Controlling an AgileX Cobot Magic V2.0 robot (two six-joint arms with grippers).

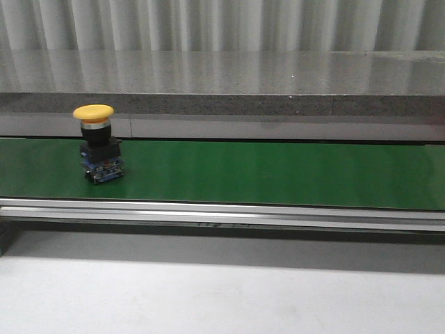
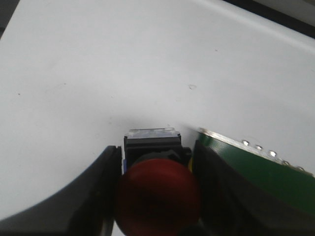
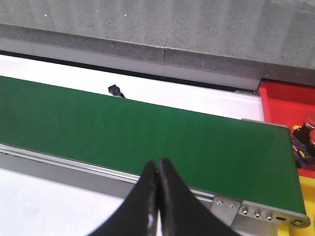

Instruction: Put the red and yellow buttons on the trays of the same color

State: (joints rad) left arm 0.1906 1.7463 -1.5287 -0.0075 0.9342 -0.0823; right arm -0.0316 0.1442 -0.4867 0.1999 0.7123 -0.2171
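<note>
Risk at the far left first: yellow button (image 1: 95,141) standing near the left end of the green belt (image 1: 278,174), cap up, terminal base down, long axis vertical. Tall and top-heavy by the look of it, so likely to topple or roll if clipped sideways by a finger or grabbed off-centre below the wide cap.

Next, left gripper (image 2: 155,150), pinching the red button (image 2: 157,196) from both sides over the white table (image 2: 98,73), just beside the end of the belt. Cap toward the wrist, square base pointing away, long axis lying along the fingers. Possible trouble: slipping out of the grip on a fast swing, since the round cap offers little flat surface; landing on its edge and tipping if let go too high; knocking the belt frame close alongside.

Further right, right gripper (image 3: 157,164), pressed together on nothing, hanging over the near edge of the belt. Would need spreading before any pickup.

Far right, red tray (image 3: 285,98) beyond the belt end, already holding red buttons (image 3: 311,132); crowding there could jostle a newcomer. Yellow tray not clearly seen.
</note>
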